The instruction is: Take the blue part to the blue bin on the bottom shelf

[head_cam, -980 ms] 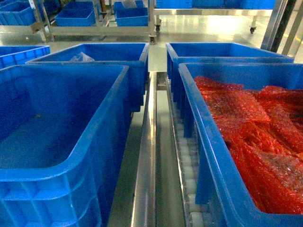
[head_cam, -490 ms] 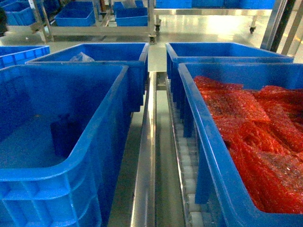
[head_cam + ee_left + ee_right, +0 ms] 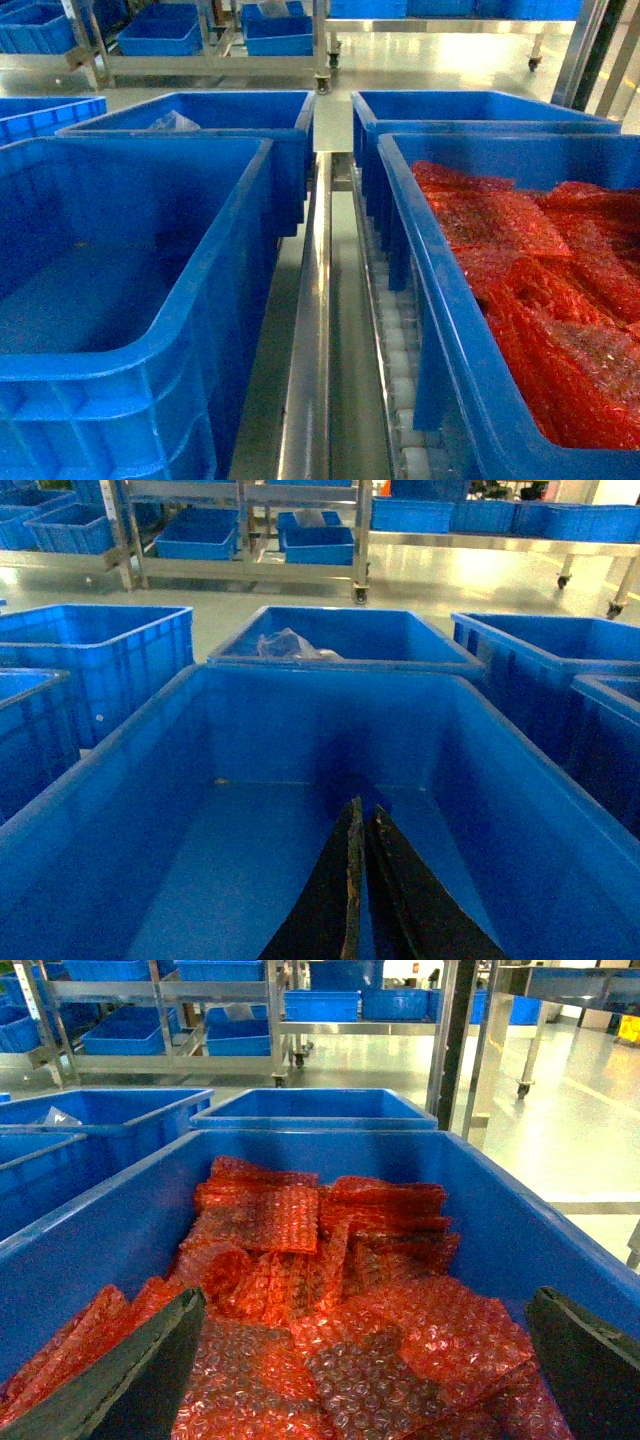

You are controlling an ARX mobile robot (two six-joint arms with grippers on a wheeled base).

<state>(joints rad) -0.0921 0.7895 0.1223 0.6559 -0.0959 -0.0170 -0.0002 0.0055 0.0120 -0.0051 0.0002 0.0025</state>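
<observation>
Blue bin [image 3: 150, 880] lies under the pinched-together left gripper [image 3: 362, 815]; right gripper [image 3: 365, 1360] gapes over red bubble-wrap packets [image 3: 300, 1270].

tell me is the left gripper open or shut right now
Shut. In the left wrist view the left gripper hangs over a blue bin with a dark blue part in it, its two black fingers pressed together at the tips, holding nothing.

You see a glossy pale floor [image 3: 430, 55] reflecting light, and steel racks [image 3: 210, 62] on casters holding blue crates [image 3: 160, 35] behind.
</observation>
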